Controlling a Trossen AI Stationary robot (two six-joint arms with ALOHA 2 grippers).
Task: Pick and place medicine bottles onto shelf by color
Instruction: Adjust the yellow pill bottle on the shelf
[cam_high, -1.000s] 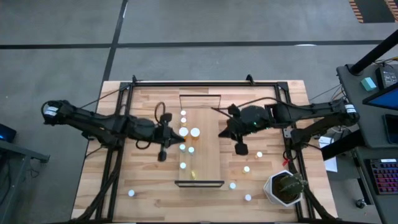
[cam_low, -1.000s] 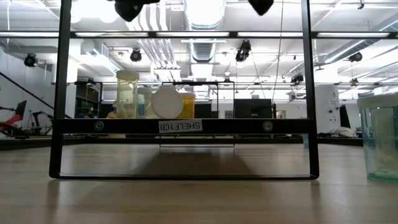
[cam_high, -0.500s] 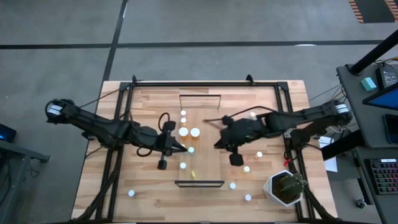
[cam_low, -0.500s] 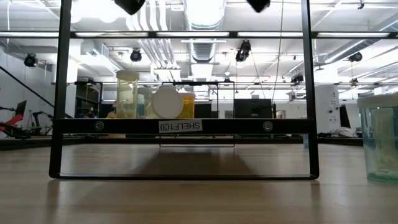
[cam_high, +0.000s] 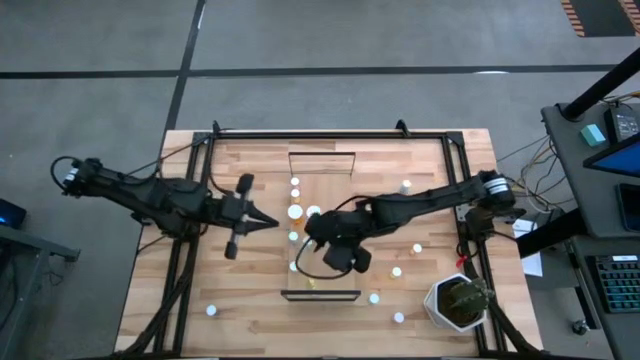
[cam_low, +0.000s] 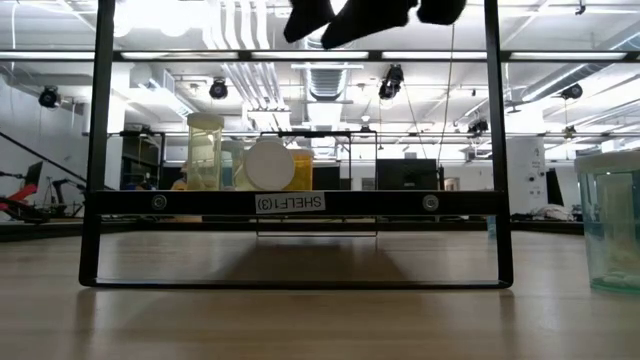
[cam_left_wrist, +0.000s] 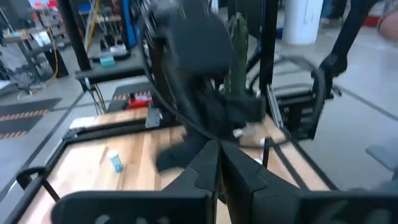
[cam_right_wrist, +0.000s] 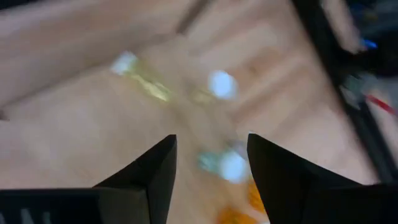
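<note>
The shelf (cam_high: 335, 225) is a light plank down the table's middle, with a dark rail (cam_low: 300, 203) at its near end. Several white-capped medicine bottles (cam_high: 296, 211) stand on its left half; in the low view a tall pale one (cam_low: 205, 150) and an orange one (cam_low: 300, 168) show behind the rail. More bottles (cam_high: 396, 271) stand on the table to the shelf's right. My right gripper (cam_right_wrist: 211, 146) hovers open above the shelf's bottles (cam_right_wrist: 233, 167), slanting down. My left gripper (cam_high: 272, 222) is shut, left of the shelf and clear of it.
A potted green plant (cam_high: 455, 305) stands at the table's near right corner. One bottle (cam_high: 211, 310) stands alone near the front left. A black frame (cam_high: 215, 135) runs around the table, and its uprights (cam_low: 98, 140) flank the shelf.
My right gripper has swung from right of the shelf toward the table's left, out over the shelf's bottles, rolling and dropping a little. My left gripper has drawn back from the shelf toward the table's left edge and has risen. The bottles have stayed put.
</note>
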